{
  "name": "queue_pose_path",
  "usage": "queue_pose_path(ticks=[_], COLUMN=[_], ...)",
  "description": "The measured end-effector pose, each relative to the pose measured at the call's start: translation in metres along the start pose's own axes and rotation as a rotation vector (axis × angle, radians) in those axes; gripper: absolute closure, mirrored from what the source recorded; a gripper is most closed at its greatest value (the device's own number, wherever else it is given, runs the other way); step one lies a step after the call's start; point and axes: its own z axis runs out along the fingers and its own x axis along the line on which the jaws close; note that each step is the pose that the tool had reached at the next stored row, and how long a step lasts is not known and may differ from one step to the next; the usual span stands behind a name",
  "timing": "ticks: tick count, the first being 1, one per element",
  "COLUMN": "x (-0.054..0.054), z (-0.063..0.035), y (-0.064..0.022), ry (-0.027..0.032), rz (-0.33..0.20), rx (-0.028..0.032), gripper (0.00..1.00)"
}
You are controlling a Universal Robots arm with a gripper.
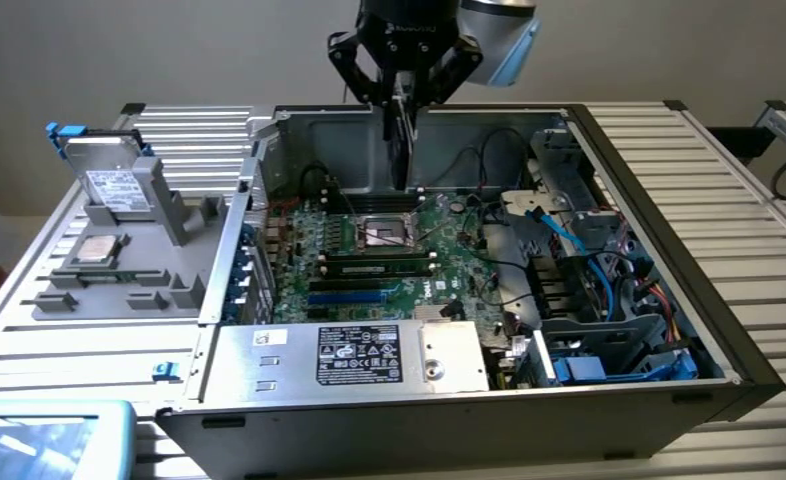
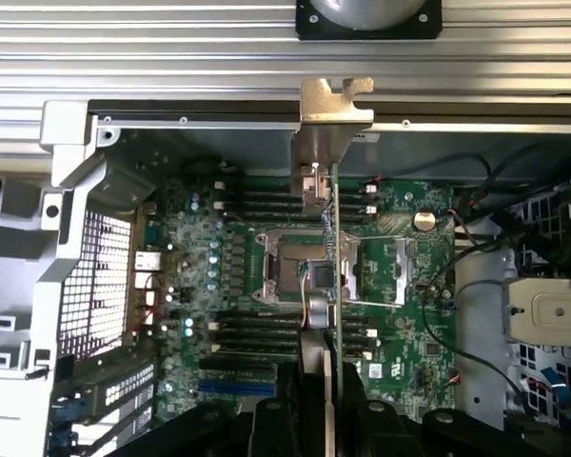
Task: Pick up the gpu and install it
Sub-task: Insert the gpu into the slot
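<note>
My gripper (image 1: 404, 98) hangs over the open computer case (image 1: 660, 240), shut on the gpu (image 1: 403, 150). The card is held upright and edge-on, its lower end well above the green motherboard (image 1: 353, 265) near the CPU socket (image 1: 388, 232). In the wrist view the gpu (image 2: 334, 248) is a thin line running across the socket, with its silver metal bracket (image 2: 328, 129) at the far end by the case wall. The dark fingers (image 2: 300, 400) clamp the card's near end from both sides.
A grey fixture tray (image 1: 113, 270) at the exterior view's left holds a silvery hard drive (image 1: 116, 185) and a small chip. The power supply (image 1: 366, 355) sits at the case front. Blue and black cables (image 1: 567, 240) and drive bays crowd the case's right side.
</note>
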Motion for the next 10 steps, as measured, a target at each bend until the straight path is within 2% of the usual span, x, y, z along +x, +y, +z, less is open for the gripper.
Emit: queue_pose_path(ticks=[10], x=[-0.0001], z=[0.0018], y=[-0.0002], ry=[0.0214], rz=[-0.181], rx=[0.0075], gripper=[0.71])
